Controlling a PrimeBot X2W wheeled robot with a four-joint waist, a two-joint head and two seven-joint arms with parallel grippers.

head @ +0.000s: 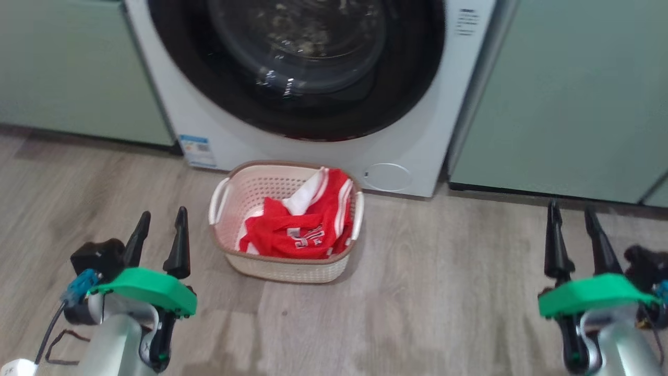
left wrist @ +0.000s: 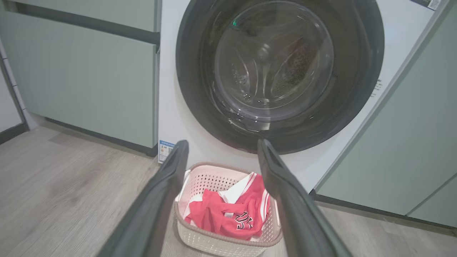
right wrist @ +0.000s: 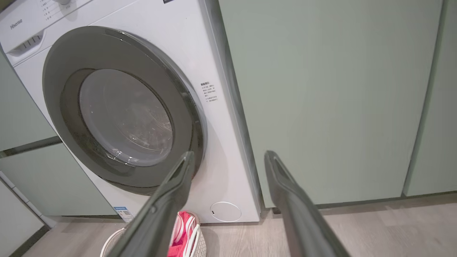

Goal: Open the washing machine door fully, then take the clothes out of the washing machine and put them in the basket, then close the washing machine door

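Clothes, bright red jersey fabric with white trim stripes and a printed number [head: 297, 235]: heaped in a cream-white perforated plastic basket with brown rim [head: 284, 272].
Said basket stands on the grey wood-look floor [head: 443, 292], close before the bottom edge of the big white front-loading washing machine [head: 417, 151], below the round, black-rimmed, glass-bowled washing machine door [head: 407, 89]; door appears shut flush against the front, though the head view is blurred there. Pale green cabinets [head: 563, 94] flank the machine. Over the floor's near part, the left gripper [head: 163, 213] and right gripper [head: 571, 207] hang either side of the basket, well apart from it; both pairs of fingers spread, holding nothing.
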